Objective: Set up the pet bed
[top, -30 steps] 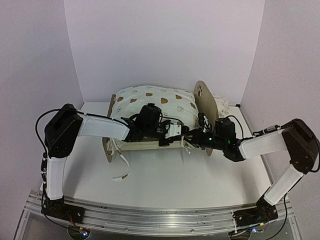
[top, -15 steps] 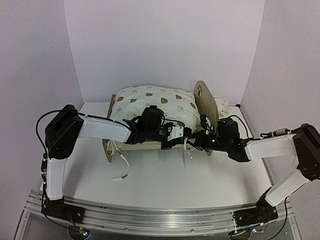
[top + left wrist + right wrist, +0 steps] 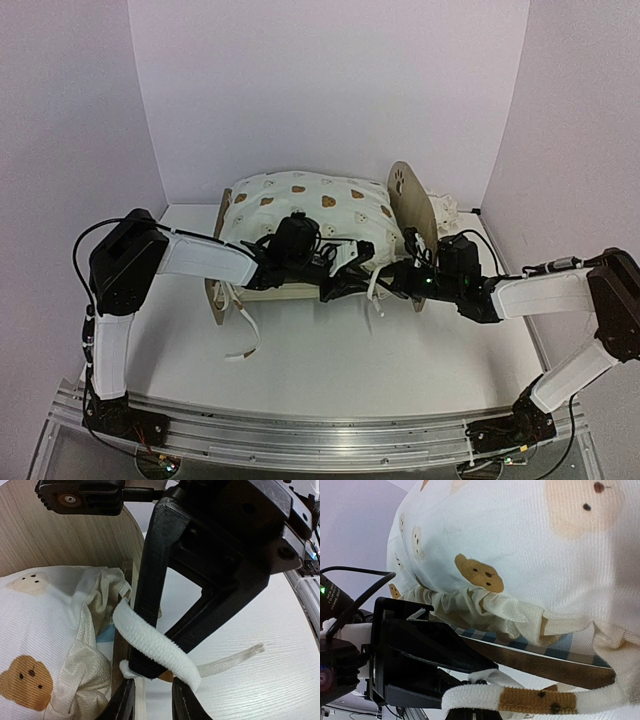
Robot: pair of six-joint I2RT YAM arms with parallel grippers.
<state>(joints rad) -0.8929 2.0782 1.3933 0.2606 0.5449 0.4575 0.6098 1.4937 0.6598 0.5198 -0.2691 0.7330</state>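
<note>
**A:** Where is the bed?

**B:** The small light-wood pet bed with the blue-and-white fabric base stands at 12 o'clock on the white table. Its rounded paw-print headboard is at the 3 o'clock end, and the plump cream bear-print cushion lies on top.

**A:** Why are both arms crowded at the 6 o'clock rail?

**B:** I'd say they're tying the cushion down. The black right gripper is clamped together on the white hook-and-loop strap with the brown bear-print patch. The strap loops over one of its fingers just beside the rail, and pulling it clear of the frill gives the other arm something to work with. The left gripper sits right under it, fingers a little apart on either side of the strap's end. As far as I can tell it is pinching nothing.

**A:** What's different from a second ago?

**B:** The right arm has shifted slightly toward 3 o'clock, and the two grippers are still close together. Bed and cushion haven't shifted
</note>
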